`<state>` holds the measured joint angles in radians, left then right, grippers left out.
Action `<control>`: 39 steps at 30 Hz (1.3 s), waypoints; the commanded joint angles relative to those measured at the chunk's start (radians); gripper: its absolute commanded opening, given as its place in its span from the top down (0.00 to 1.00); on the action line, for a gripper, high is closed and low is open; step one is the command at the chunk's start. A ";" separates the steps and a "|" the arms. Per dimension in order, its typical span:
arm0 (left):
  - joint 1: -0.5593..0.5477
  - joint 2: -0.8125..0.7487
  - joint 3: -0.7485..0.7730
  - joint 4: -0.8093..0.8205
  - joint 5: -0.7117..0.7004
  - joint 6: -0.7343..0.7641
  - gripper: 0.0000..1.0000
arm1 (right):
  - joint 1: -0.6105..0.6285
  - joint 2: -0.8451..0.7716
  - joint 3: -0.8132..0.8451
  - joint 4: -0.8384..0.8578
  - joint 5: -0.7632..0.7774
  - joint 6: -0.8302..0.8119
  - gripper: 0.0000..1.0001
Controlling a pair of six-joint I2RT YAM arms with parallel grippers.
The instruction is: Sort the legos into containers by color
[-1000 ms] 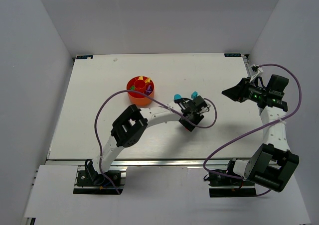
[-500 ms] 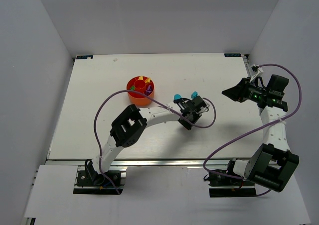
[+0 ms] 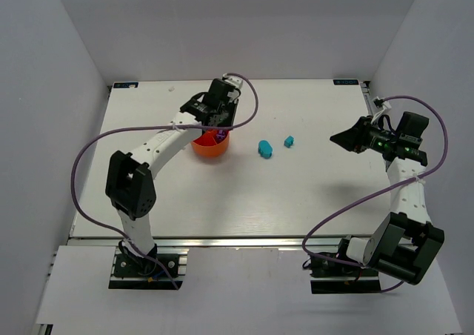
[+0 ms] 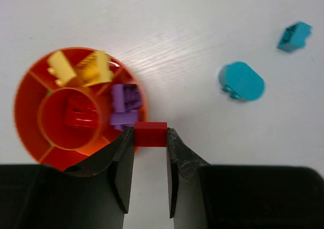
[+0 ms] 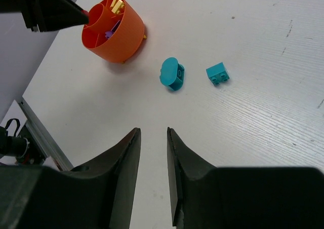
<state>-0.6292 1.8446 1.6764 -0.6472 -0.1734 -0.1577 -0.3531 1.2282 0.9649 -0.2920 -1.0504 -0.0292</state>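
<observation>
Top external: tub (image 3: 209,148) half under left jaws

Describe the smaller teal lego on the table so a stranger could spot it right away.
Find the round orange tub on the white table. To its right two teal legos lie loose, apart from each other. Yours is the one farther from the tub: a small square-cornered teal brick, while the neighbouring teal piece is bigger with rounded ends.

Looks like a robotics lab cell: white bench (image 3: 244,194) boxed in by plain grey panels (image 3: 237,24), arm bases (image 3: 144,264) bolted at 6 o'clock.
</observation>
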 commanded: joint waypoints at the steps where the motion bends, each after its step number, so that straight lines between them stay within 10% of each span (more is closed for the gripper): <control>1: 0.042 -0.010 -0.009 0.001 -0.024 0.026 0.96 | -0.001 0.002 -0.009 -0.003 -0.016 -0.012 0.67; 13: 0.155 0.059 0.065 -0.011 -0.055 0.027 0.92 | 0.002 0.011 -0.012 -0.006 -0.014 -0.018 0.67; 21: 0.175 0.044 0.036 -0.005 -0.035 0.023 0.46 | 0.003 0.022 -0.011 -0.012 -0.016 -0.026 0.60; 27: 0.175 0.030 0.048 -0.014 -0.037 0.024 0.35 | 0.005 0.022 -0.011 -0.016 -0.025 -0.032 0.53; 31: 0.175 -0.005 0.045 -0.002 0.006 0.021 0.41 | 0.011 0.024 -0.009 -0.030 -0.039 -0.083 0.52; 35: 0.155 -0.070 0.017 0.067 0.170 0.004 0.84 | 0.051 0.020 -0.006 -0.047 0.033 -0.139 0.63; 39: 0.134 -0.084 -0.030 0.168 0.480 -0.078 0.88 | 0.101 0.022 -0.008 -0.038 0.139 -0.159 0.78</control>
<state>-0.4721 1.8374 1.6699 -0.5861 0.0525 -0.1711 -0.2798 1.2499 0.9516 -0.3298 -0.9855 -0.1432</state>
